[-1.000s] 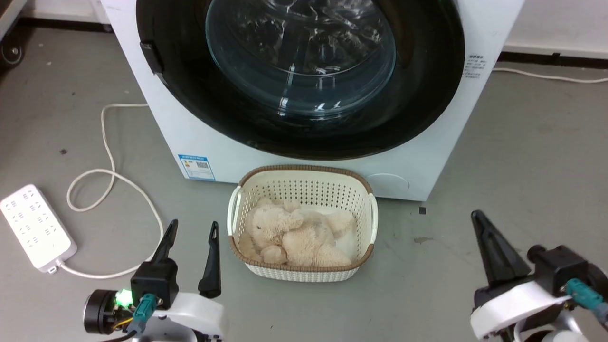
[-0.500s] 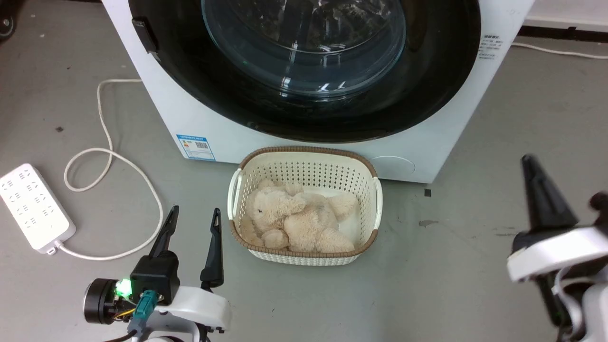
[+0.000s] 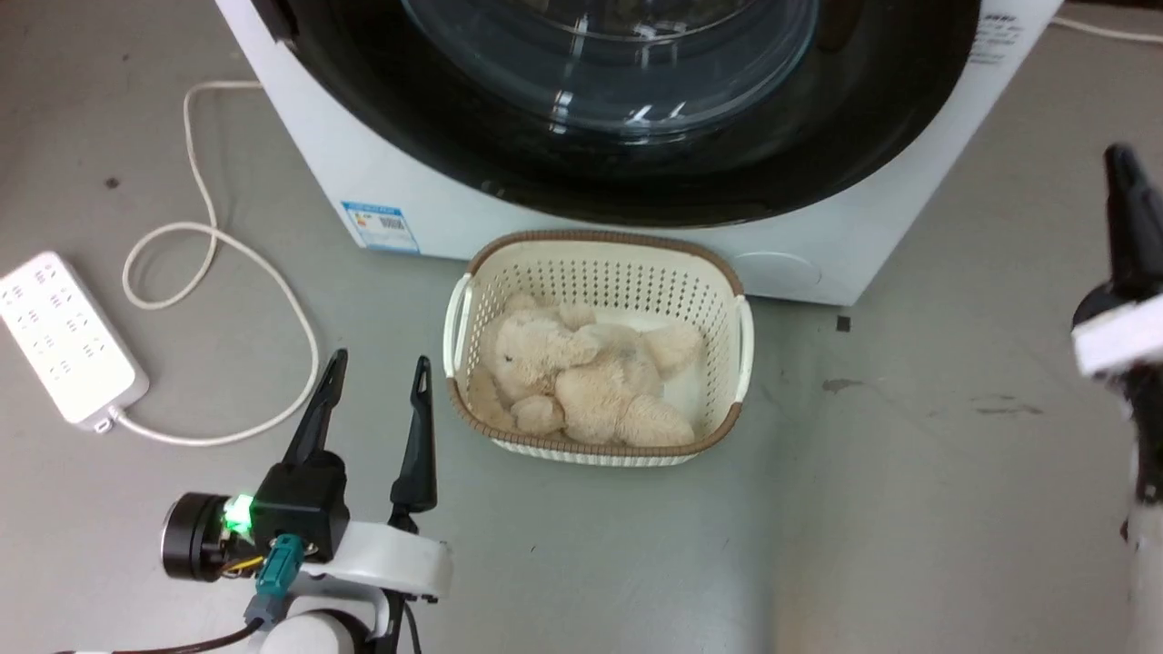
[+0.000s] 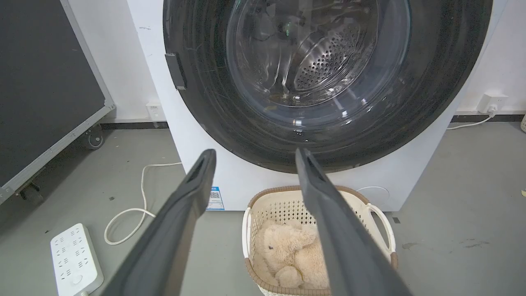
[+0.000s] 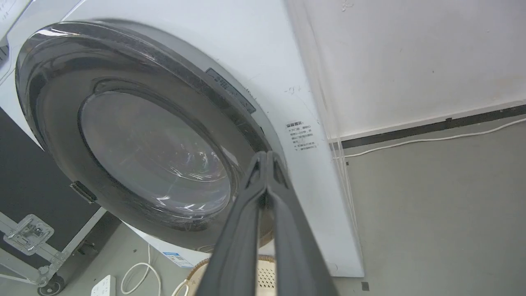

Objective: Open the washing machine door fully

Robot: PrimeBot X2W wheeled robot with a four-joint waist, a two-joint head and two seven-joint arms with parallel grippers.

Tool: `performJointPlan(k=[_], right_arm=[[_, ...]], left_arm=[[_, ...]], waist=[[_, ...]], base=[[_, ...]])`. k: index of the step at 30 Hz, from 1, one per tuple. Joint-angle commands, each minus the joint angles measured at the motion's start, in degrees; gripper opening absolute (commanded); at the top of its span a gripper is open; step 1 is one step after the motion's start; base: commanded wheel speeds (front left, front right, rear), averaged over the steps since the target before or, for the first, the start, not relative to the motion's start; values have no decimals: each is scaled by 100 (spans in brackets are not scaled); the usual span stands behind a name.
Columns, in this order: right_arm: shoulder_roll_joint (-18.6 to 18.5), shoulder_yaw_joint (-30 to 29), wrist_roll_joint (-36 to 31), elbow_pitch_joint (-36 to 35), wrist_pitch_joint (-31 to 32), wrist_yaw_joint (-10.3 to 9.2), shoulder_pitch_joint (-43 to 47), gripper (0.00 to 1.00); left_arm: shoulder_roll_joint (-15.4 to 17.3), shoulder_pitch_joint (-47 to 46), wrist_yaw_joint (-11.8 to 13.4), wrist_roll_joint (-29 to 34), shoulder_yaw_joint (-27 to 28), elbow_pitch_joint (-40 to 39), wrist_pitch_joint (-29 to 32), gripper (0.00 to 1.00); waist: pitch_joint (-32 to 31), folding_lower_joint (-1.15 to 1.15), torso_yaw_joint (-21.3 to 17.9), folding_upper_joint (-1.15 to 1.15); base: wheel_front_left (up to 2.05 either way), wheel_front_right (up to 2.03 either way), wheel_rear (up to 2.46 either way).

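- Black glossy washing machine door point(image 3: 427, 127) is slightly ajar, standing off the white machine front point(image 3: 363, 191), straight ahead of me.
- Left jaws spread wide, empty, low at my left, near the basket point(image 3: 600, 239) with the plush toy point(image 3: 581, 381) on the floor.
- Right jaws pressed together, empty, high at far right, tips towards the door's right rim; contact unclear.

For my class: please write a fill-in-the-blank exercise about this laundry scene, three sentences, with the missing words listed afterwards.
1. The washing machine door is ____.
2. The left gripper is ____, while the right gripper is shut.
3. Seen from the robot, the power strip lies on the floor to the ____ of the basket, which holds a plush toy.

Missing words: ajar; open; left
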Motion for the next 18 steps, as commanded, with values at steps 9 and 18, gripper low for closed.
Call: performJointPlan(k=[9, 18], right_arm=[[-48, -380, 880, 823, 923, -3, -1231, 0], [-210, -965, 1437, 1811, 1926, -4, -2470, 0]], left_arm=[[62, -242, 58, 15, -108, -100, -150, 100], [60, -373, 111, 2, -226, -154, -258, 100]], waist=[[357, -1, 146, 0], [711, -1, 286, 0]], base=[[0, 0, 0], [0, 0, 0]])
